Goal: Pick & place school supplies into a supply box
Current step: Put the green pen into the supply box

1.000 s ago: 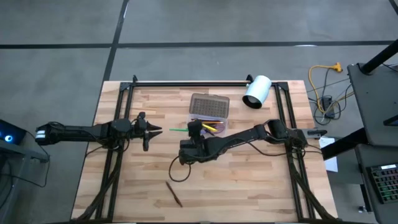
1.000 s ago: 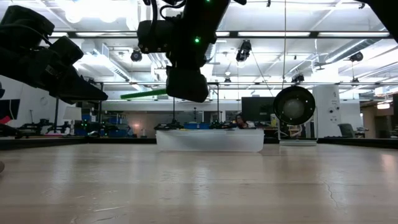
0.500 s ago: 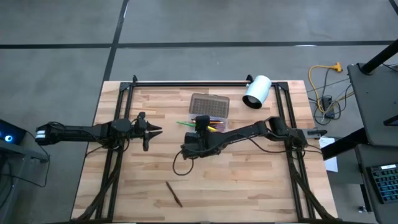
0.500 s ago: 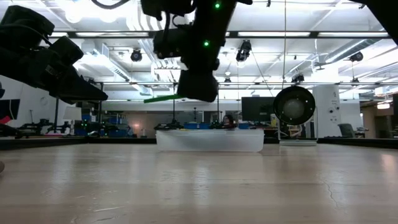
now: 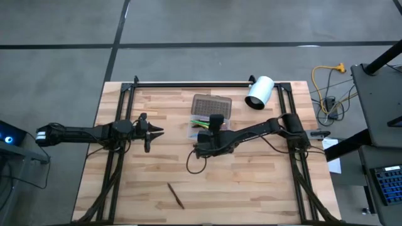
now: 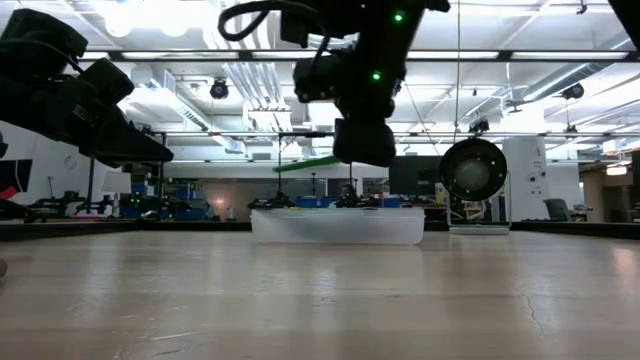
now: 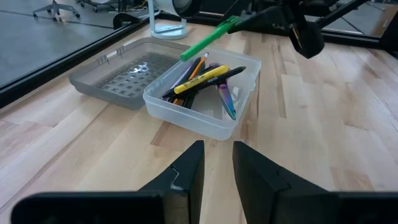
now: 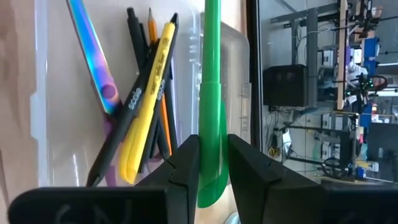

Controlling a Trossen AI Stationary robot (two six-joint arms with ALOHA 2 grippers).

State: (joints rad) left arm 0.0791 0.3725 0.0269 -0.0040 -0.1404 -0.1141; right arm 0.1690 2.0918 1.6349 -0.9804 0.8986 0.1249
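Note:
The supply box is a translucent tray with its grey lid folded open on the far side. In it lie a yellow pen, a black pen, an orange pencil and purple-handled scissors. My right gripper is over the box, shut on a green pen, which also shows in the low view and the left wrist view. A brown pencil lies on the table near the front edge. My left gripper waits left of the box, fingers close together with nothing between them. My right gripper pinches the green pen between its two fingers, at the thicker end. The rest of the pen sticks out ahead of the fingertips, along the way they point. The pen is lifted clear above the box, sloping slightly down toward its free end.
A white cylinder stands at the far right of the table, behind the box. Black frame rails run along the far edge and both sides. Bare wood lies between the box and the brown pencil.
My right gripper has moved toward the table's right and a little toward the far edge, rolling its wrist. It has carried the green pen from left of the box to above the open tray. The pen stays clear of the box.

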